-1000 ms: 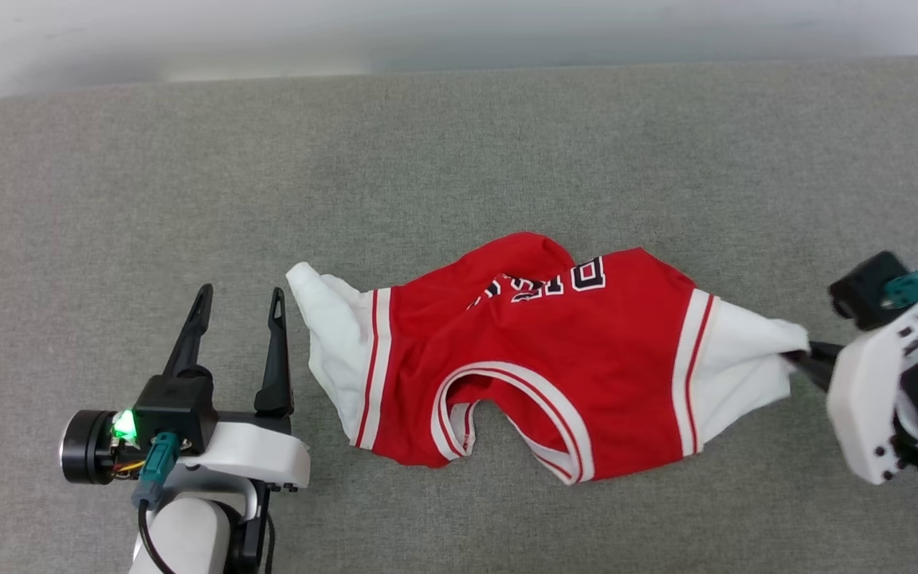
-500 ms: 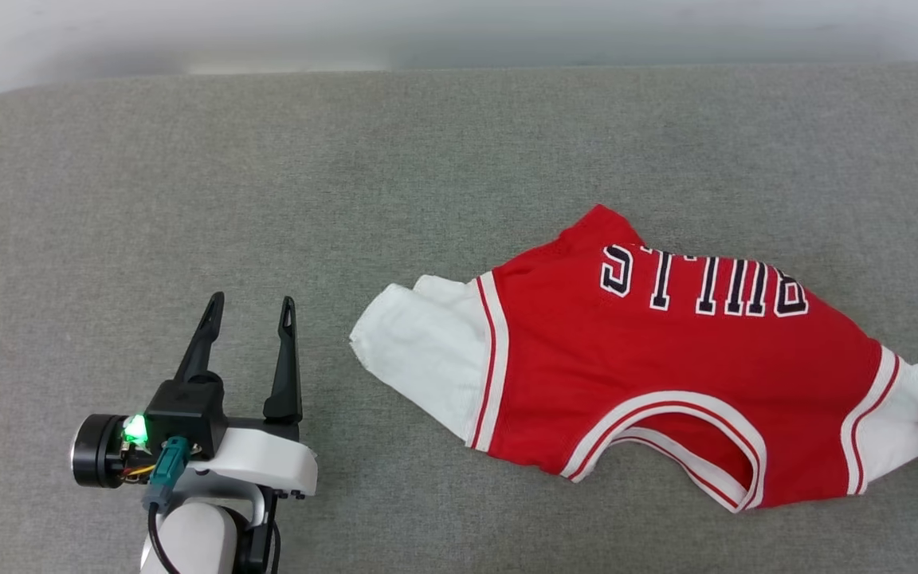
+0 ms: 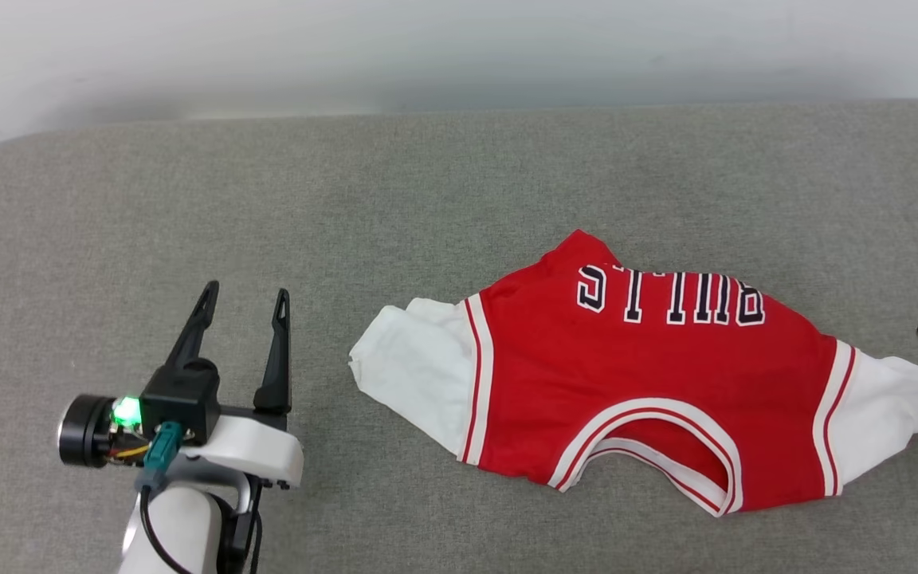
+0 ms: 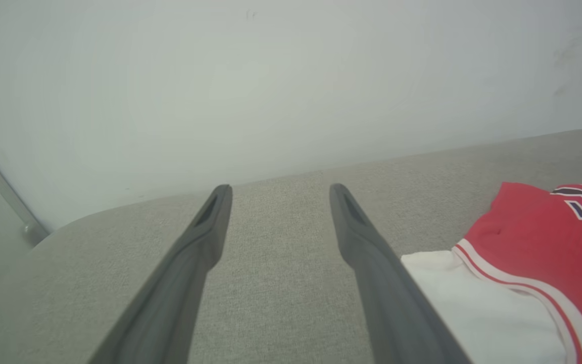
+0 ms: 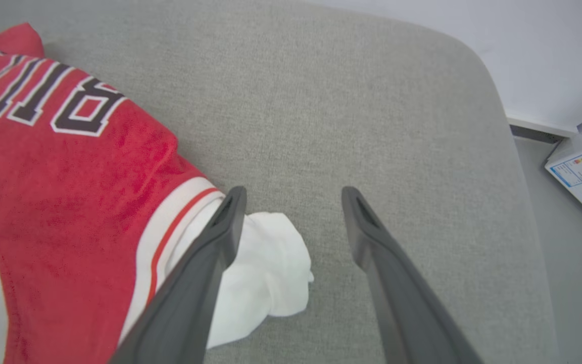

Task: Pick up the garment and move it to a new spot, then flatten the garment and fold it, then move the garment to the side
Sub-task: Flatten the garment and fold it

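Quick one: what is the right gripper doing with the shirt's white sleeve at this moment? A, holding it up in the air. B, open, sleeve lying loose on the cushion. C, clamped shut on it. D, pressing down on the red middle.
B: in the right wrist view the right gripper has its fingers spread with bare grey cushion between them, and the garment lies slack, white sleeve unpinched.

Left pincer [image 3: 246,289] and right pincer [image 5: 293,191], both spread wide, fingers forward.
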